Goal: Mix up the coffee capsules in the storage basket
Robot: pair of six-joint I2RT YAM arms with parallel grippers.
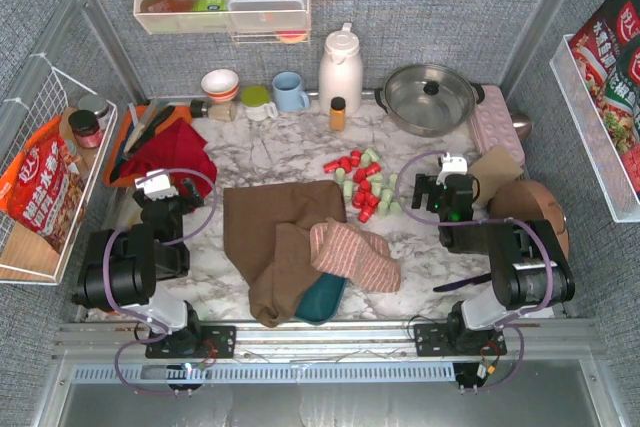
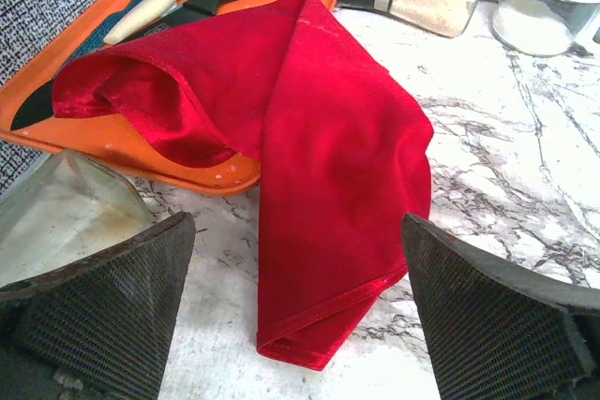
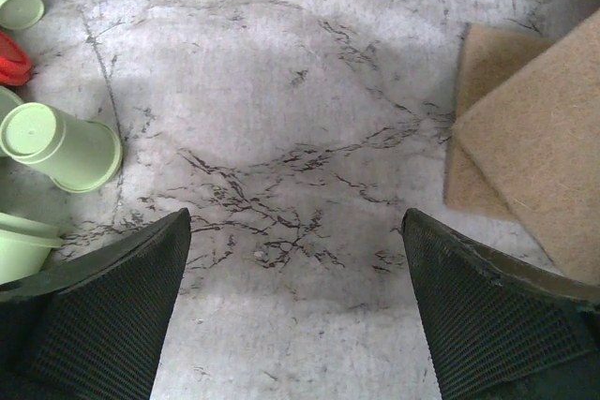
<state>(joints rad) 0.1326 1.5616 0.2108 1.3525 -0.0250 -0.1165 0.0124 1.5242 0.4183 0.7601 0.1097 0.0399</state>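
Note:
Red and pale green coffee capsules (image 1: 362,185) lie loose in a heap on the marble table, right of centre. A dark teal storage basket (image 1: 322,299) shows only as a corner under a brown cloth (image 1: 268,239) and a striped cloth (image 1: 352,252) near the front. My right gripper (image 1: 432,193) is open and empty, just right of the capsules; its wrist view shows green capsules (image 3: 64,145) at the left edge and a red one (image 3: 11,61). My left gripper (image 1: 165,193) is open and empty at the left, over a red cloth (image 2: 319,128).
An orange tray (image 2: 112,142) with knives lies under the red cloth. A tan mat (image 3: 525,138) and a brown lid (image 1: 530,209) lie to the right. A steel pot (image 1: 430,97), white jug (image 1: 340,67), amber bottle (image 1: 338,113), cups and jars stand along the back.

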